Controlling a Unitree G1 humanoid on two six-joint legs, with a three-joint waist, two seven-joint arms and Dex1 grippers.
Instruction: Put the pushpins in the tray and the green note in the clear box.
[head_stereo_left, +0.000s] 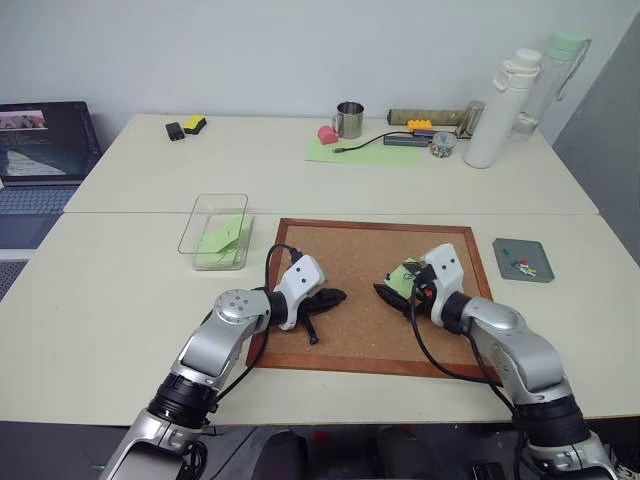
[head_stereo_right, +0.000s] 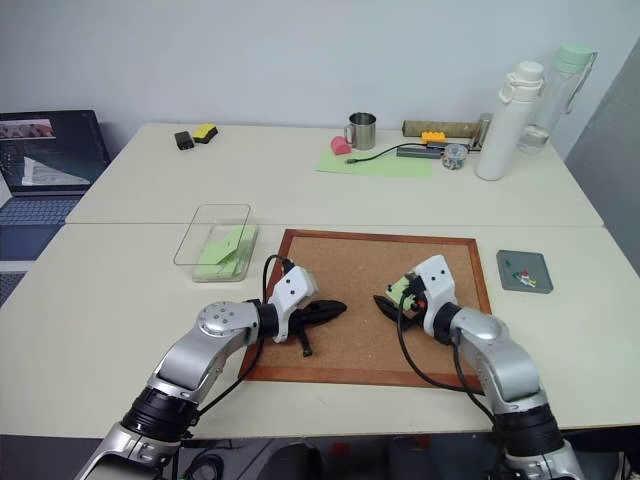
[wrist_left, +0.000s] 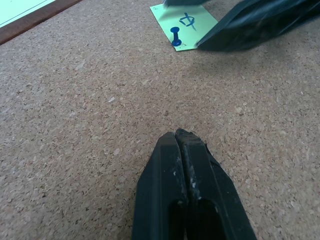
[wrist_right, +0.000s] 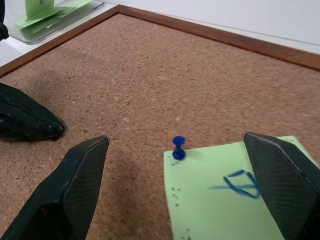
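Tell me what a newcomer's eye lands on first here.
The brown cork board mid-table, where the open right end effector straddles a blue pushpin stuck in a green note. The shut left end effector rests opposite on the cork. To the board's left, a clear box already holds green notes.

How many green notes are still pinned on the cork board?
1. A green note with a blue scribble lies on the cork board, held by a blue pushpin, between the open right gripper's fingers. More green notes lie in the clear box.
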